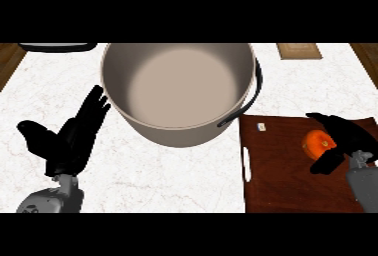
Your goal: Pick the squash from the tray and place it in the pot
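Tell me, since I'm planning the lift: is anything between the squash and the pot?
Yes, a small white piece. The squash sits on the tray at the right hand; the white piece lies on the tray between it and the pot.

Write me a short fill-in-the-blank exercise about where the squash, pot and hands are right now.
1. The orange squash lies on the dark ____.
2. The right hand is curled around the ____.
3. The left hand rests open, to the ____ of the pot.

Missing words: tray; squash; left
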Action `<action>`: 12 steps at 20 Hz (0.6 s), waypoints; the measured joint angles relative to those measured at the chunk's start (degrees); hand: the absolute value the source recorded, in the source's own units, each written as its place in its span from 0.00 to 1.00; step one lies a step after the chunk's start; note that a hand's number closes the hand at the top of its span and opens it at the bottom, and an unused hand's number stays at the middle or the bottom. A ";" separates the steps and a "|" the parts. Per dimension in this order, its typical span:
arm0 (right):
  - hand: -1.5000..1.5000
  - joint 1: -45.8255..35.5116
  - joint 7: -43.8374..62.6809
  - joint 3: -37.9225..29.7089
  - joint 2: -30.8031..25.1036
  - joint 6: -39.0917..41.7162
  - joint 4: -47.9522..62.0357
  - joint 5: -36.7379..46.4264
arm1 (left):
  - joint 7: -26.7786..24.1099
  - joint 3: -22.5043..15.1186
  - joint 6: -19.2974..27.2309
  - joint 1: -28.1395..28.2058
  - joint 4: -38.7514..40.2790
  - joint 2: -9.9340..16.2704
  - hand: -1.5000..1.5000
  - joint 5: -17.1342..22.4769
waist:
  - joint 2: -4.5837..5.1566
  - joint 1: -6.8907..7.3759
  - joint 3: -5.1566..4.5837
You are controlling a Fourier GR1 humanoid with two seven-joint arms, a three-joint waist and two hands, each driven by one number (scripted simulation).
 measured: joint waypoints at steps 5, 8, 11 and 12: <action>1.00 -0.54 -5.85 0.24 1.79 -3.69 0.84 1.60 | -1.09 0.59 -0.36 -1.30 2.49 -0.58 0.50 -0.10 | 0.02 -0.07 0.02; 1.00 -0.43 -7.79 -0.25 2.26 -4.31 0.87 3.26 | -0.61 1.10 -0.93 -0.56 1.20 -0.41 0.50 -0.02 | 0.00 -0.05 0.01; 1.00 -0.70 -9.59 -1.22 2.65 -4.62 1.19 4.34 | -0.40 1.10 -0.46 -0.81 0.89 -1.01 0.50 -0.72 | 0.00 -0.09 0.03; 1.00 -0.52 -6.78 -0.75 4.50 -4.89 -0.57 4.74 | -0.61 1.45 -0.72 -0.86 1.25 -0.86 0.50 -0.46 | -0.04 -0.19 0.00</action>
